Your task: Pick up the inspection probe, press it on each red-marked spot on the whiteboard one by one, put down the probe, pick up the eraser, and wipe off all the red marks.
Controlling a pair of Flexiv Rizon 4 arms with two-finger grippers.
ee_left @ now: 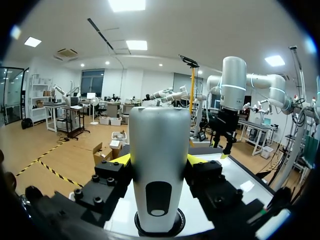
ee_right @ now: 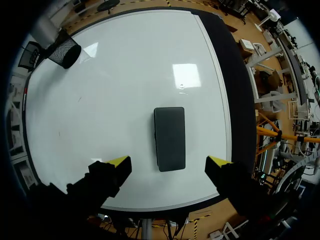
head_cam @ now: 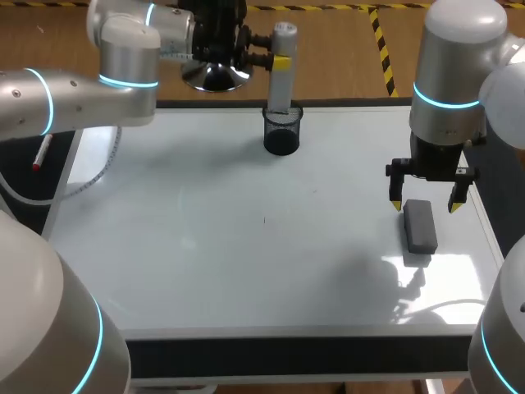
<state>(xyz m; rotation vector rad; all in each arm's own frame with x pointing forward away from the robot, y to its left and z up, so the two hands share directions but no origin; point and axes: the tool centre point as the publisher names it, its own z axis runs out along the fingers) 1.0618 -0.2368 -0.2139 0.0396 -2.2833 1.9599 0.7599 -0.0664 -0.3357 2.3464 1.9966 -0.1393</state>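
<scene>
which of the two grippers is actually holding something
The left gripper: it is shut on the silver probe over the black mesh cup. The right gripper hangs open above the grey eraser, holding nothing.

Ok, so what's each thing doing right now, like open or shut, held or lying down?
Left end effector: shut on the probe.
Probe: upright, held, bottom end in the mesh cup.
Mesh cup: upright on the whiteboard.
Right end effector: open, over the eraser.
Eraser: lying flat on the whiteboard, not held.
Whiteboard: a few small, faint red marks to see.
</scene>
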